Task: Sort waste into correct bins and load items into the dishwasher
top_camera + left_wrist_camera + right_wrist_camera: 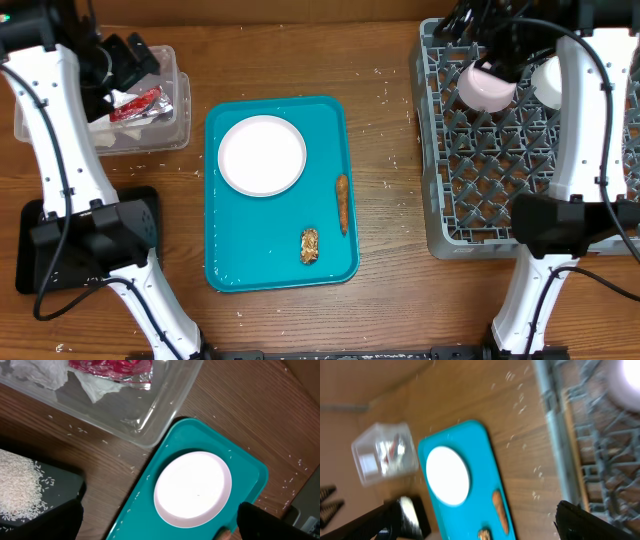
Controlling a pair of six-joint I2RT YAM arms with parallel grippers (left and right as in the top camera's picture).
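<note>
On the near left, the black tray (145, 215) is lying partly under the left arm and is carrying a heap of white rice (20, 487). Beside it, the teal tray (335, 130) is holding the nutty chunk (309, 245) nearest, the sausage (343, 203) just beyond it by the right rim, and the round white plate (262, 155) farther back. Beyond the black tray, the clear tub (175, 135) is containing the foil wrapper (135, 104) and the crumpled napkin (35, 372). On the right, the grey rack (480, 190) is housing a bowl (487, 88) and a cup (548, 82) along its far side. Loose rice grains are speckling the wooden table (390, 300). The left arm is reaching over the tub, the left gripper (157, 525) hanging with fingers spread wide, gripping nothing. The right arm is stretching across the rack, the right gripper (480, 522) hovering over the bowl, fingers likewise apart and empty.
</note>
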